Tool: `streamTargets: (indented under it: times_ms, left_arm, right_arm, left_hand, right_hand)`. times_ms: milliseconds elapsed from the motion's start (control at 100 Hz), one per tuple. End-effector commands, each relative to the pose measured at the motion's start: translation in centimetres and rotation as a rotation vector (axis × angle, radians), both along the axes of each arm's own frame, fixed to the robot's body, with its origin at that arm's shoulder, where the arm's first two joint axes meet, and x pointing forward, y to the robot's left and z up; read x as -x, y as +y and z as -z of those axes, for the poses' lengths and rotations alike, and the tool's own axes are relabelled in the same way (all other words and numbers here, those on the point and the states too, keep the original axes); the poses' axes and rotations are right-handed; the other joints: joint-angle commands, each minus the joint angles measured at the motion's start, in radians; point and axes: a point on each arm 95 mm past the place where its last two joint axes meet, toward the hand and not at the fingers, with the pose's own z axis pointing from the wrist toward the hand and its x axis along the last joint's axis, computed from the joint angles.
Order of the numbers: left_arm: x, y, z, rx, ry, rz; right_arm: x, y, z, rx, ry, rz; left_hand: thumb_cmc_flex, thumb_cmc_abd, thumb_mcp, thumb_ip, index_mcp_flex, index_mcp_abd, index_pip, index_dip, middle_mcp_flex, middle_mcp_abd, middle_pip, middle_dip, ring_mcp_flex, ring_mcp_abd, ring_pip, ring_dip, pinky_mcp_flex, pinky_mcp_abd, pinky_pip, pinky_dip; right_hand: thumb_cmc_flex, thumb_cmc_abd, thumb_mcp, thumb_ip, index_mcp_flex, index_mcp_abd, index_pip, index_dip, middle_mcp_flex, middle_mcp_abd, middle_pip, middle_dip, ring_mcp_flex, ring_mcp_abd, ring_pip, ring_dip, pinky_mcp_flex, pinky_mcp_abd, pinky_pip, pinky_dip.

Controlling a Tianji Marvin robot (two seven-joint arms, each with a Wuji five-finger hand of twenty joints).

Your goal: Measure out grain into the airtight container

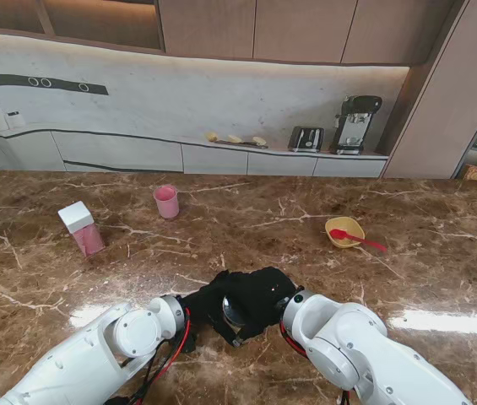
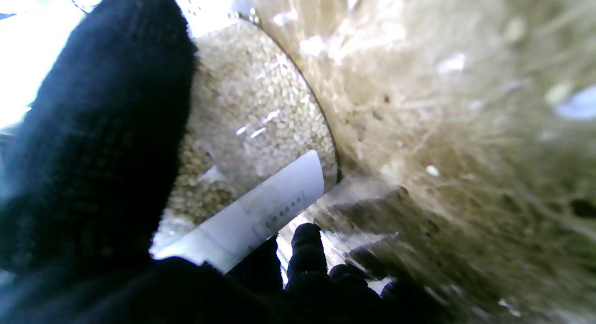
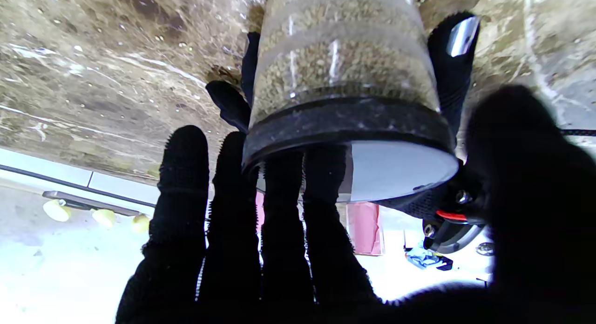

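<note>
Left hand (image 1: 208, 301) wrapped round clear grain jar (image 3: 344, 72), its white label (image 2: 260, 212) too blurred to read, right hand (image 1: 265, 291) fingers spread against the black-rimmed lid (image 3: 396, 170).

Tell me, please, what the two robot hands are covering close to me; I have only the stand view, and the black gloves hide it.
Observer: A clear jar, filled with grain.
Operator: Is it open?
Observer: No, a black-rimmed white lid is on it.
Operator: Who holds it?
Observer: The left robot hand wraps the jar's body; the right robot hand lays spread fingers across the lid, and I cannot tell whether it is gripping.
</note>
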Motion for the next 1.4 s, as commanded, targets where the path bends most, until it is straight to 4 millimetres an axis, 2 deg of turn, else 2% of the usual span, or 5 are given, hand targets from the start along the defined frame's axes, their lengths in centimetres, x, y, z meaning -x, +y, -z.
streamTargets:
  times_ms: [0, 90, 210, 870, 1390]
  left_arm:
    - [2.0, 1.4, 3.4, -0.066, 0.089, -0.006]
    - [2.0, 1.5, 3.4, -0.066, 0.089, -0.007]
    - [2.0, 1.5, 3.4, -0.068, 0.090, -0.007]
    - [2.0, 1.6, 3.4, -0.070, 0.086, -0.008]
    - [2.0, 2.0, 3.5, -0.074, 0.081, -0.019]
  right_arm:
    - [0.2, 0.1, 0.8, -0.011, 0.026, -0.008]
    - [0.2, 0.2, 0.8, -0.038, 0.020, -0.025]
    - [0.3, 0.2, 0.4, -0.078, 0.030, -0.034]
    - [0.3, -4.4, -1.7, -0.189, -0.057, 0.166]
    - [0.2, -10.2, 4.8, 0.011, 0.004, 0.490]
  left_hand:
    - [0.079, 0.359, 0.177, 0.022, 0.255, -0.132, 0.468, 0.088, 0.024, -0.006, 0.021, 0.003, 0.064, 0.223, 0.148, 0.058, 0.142, 0.439, 0.299, 0.042]
    - [0.079, 0.358, 0.179, 0.023, 0.255, -0.131, 0.468, 0.088, 0.025, -0.008, 0.022, 0.004, 0.064, 0.223, 0.148, 0.059, 0.142, 0.439, 0.299, 0.042]
    - [0.079, 0.360, 0.179, 0.023, 0.253, -0.131, 0.468, 0.089, 0.024, -0.006, 0.022, 0.003, 0.064, 0.223, 0.148, 0.059, 0.142, 0.439, 0.298, 0.042]
    - [0.076, 0.361, 0.177, 0.024, 0.252, -0.133, 0.468, 0.091, 0.025, -0.004, 0.025, 0.003, 0.064, 0.223, 0.149, 0.063, 0.142, 0.439, 0.298, 0.043]
    - [0.077, 0.362, 0.180, 0.023, 0.251, -0.134, 0.466, 0.093, 0.024, 0.000, 0.025, 0.003, 0.064, 0.223, 0.147, 0.062, 0.142, 0.438, 0.297, 0.042]
  right_hand:
    - [0.138, -0.034, -0.004, 0.050, 0.048, -0.021, 0.036, 0.005, 0.040, -0.014, 0.017, 0.004, 0.061, -0.053, 0.029, 0.006, 0.033, -0.009, 0.050, -0.024]
    - [0.156, -0.122, 0.436, -0.009, 0.065, -0.032, 0.064, 0.001, 0.067, -0.021, 0.034, 0.002, 0.080, -0.060, 0.035, 0.003, 0.052, -0.015, 0.076, -0.063]
    - [0.187, -0.109, 0.565, -0.012, 0.080, -0.044, 0.069, -0.004, 0.084, -0.028, 0.038, 0.000, 0.079, -0.060, 0.026, -0.001, 0.048, -0.015, 0.067, -0.073]
    - [0.111, -0.071, 0.509, -0.025, 0.059, -0.033, 0.036, -0.036, 0.057, -0.027, -0.015, -0.022, -0.012, -0.050, -0.061, -0.041, -0.049, -0.002, -0.026, -0.070]
    - [0.087, -0.042, 0.463, -0.019, 0.043, -0.019, 0.027, -0.037, 0.034, -0.017, -0.017, -0.015, -0.035, -0.047, -0.052, -0.035, -0.079, -0.009, -0.050, -0.058]
